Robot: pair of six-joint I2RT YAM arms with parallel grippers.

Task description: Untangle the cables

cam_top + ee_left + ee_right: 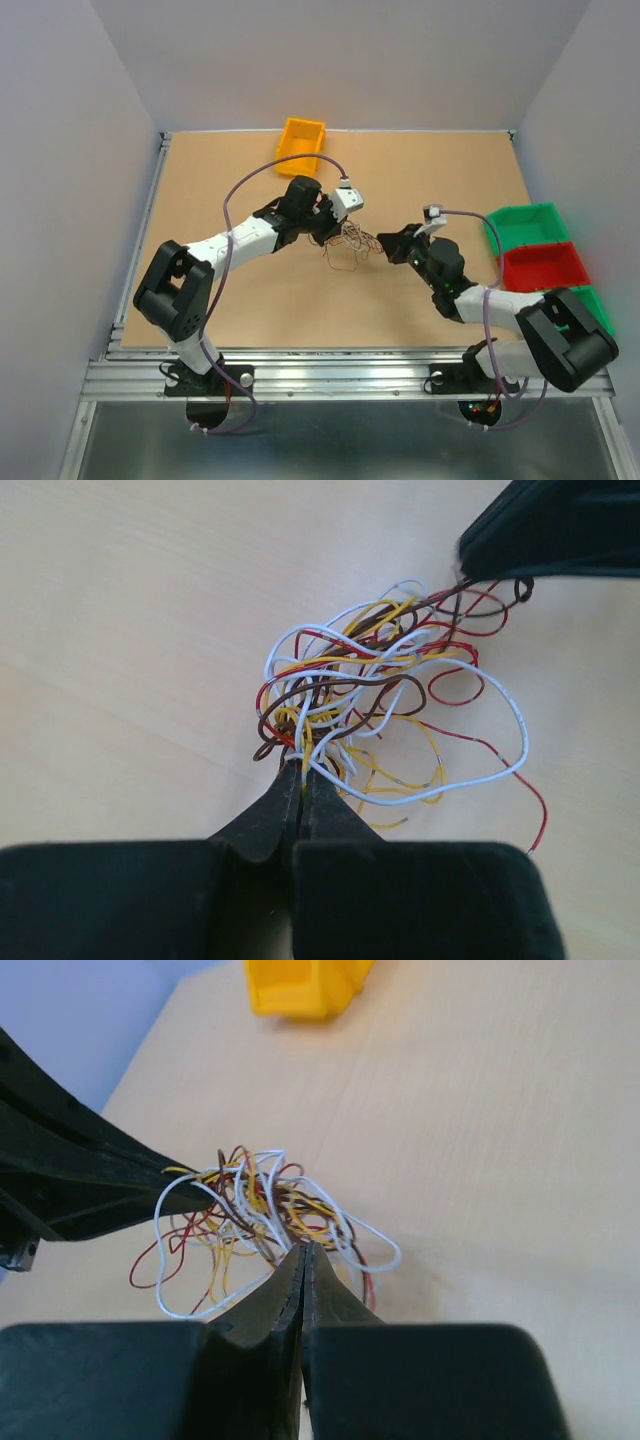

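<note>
Since the left gripper [302,770] and right gripper [303,1252] are each pinched shut on opposite edges of the cables [380,695], bunched between them above the bench [250,300], draw apart slowly, watching for tightening knots

One tangle of cables [370,700] is held above one table [250,300], showing four wire colours: white, yellow, red, brown. One yellow bin [301,145], one red bin [540,266] and two green bins [520,226] [596,296] are sitting there. Two arms [240,236] [490,301] are reaching in.
</note>
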